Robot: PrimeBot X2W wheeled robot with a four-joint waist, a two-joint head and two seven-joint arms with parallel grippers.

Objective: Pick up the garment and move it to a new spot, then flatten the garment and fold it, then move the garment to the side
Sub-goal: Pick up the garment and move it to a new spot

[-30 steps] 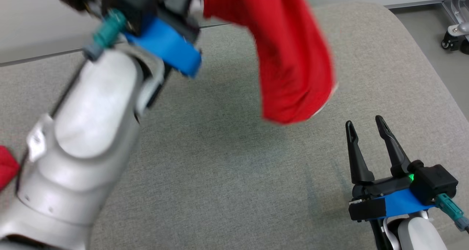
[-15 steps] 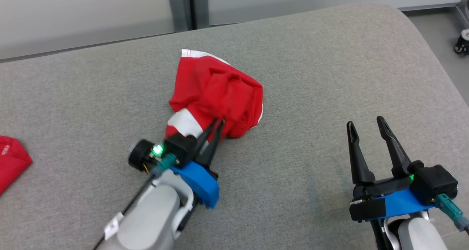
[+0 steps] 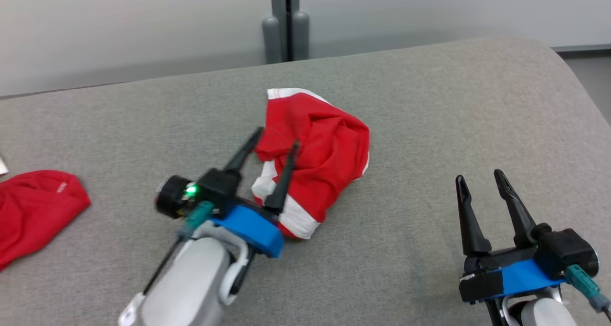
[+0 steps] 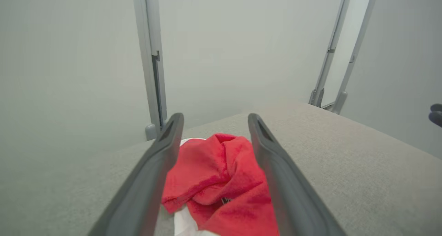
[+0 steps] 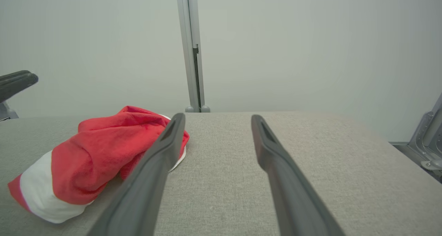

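You see the red and white garment (image 3: 320, 159) lying crumpled near the middle of the grey bench (image 3: 429, 101); 1 second ago it hung in the air. The left claw (image 3: 277, 139), which pinched it 0.5 second ago, now has its 2 fingers spread over the garment's near-left part. The right claw (image 3: 479, 176) is spread and empty, well apart at the near right. Bare bench lies between them and up to the rounded far-right corner. Another red cloth (image 3: 33, 206) lies far to the left.
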